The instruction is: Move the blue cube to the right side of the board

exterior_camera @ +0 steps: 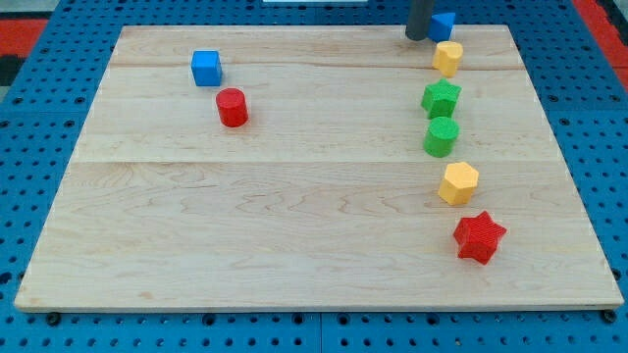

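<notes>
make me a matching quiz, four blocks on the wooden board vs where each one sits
Blocks:
1. blue cube
2. red cylinder
3. red star-shaped block
4. small blue block

Places:
A. the view's top edge, just right of my tip
B. the view's upper left, farthest left
C. the view's lower right
D. just below and right of the blue cube

Pairs: 1-B, 2-D, 3-C, 4-A

A red cylinder [233, 107] is set well left of the green star [442, 97]; below the star are ranged a green cylinder [441, 136], yellow hexagon [458, 182] and red star [479, 236].
</notes>
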`<state>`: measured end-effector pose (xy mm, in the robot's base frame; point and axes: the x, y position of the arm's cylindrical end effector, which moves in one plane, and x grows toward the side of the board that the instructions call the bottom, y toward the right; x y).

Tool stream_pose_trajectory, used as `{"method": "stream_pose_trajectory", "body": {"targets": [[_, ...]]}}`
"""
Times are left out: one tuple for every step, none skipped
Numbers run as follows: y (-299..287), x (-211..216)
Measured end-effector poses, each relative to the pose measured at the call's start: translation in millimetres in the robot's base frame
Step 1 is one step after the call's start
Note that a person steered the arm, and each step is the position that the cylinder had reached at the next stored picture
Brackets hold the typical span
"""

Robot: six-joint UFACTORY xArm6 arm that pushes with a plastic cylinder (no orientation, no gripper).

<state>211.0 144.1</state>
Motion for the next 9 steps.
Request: {"method": "stream_pose_trajectory", "body": {"targets": [[-12.9,-13.8],[-33.9,-18.3],[-73.4,-17.8],[-155.1,-18.1],[-228.1,-18.4],[-302.6,2.9],[-361.4,38.2],[-360.2,80.2],[-301.6,91.6]]}}
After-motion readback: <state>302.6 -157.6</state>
